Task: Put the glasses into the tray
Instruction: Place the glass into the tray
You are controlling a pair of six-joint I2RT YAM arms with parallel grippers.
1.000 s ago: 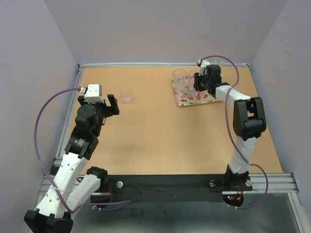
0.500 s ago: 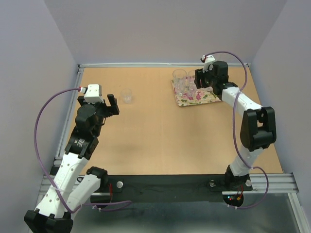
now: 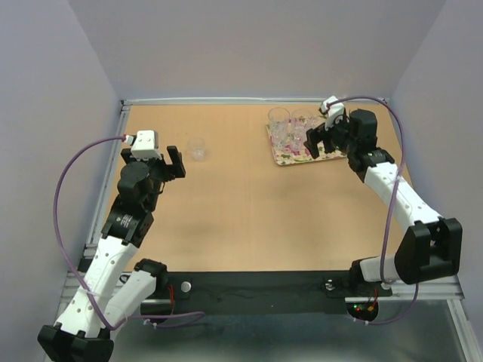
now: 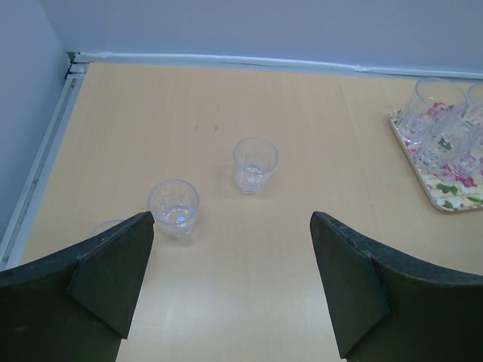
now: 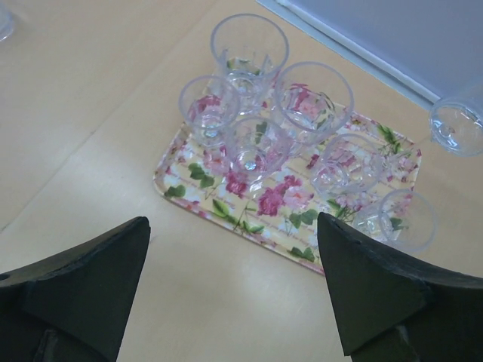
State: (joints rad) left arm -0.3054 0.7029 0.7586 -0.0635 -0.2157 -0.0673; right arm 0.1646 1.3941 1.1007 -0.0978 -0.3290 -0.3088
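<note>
The floral tray [image 5: 226, 213] holds several clear glasses [image 5: 249, 49], one of them at its right corner [image 5: 406, 219]. My right gripper [image 5: 232, 220] hovers open just in front of the tray's near edge with nothing between its fingers. From above, the right gripper [image 3: 321, 142] sits over the tray [image 3: 290, 157]. Three more glasses [image 4: 255, 164] [image 4: 173, 206] stand on the table ahead of my open, empty left gripper [image 4: 232, 219]. From above, only one glass [image 3: 198, 148] shows beyond the left gripper [image 3: 169, 166].
One glass [image 5: 456, 124] stands on the table just past the tray's far right corner. The back wall rail [image 3: 226, 100] and left rail [image 4: 45, 158] bound the table. The tray [image 4: 451, 199] shows at the right edge of the left wrist view.
My right gripper has opened wide and drawn back from the glasses on the tray, its arm swinging out to the right. The left arm has not moved.
</note>
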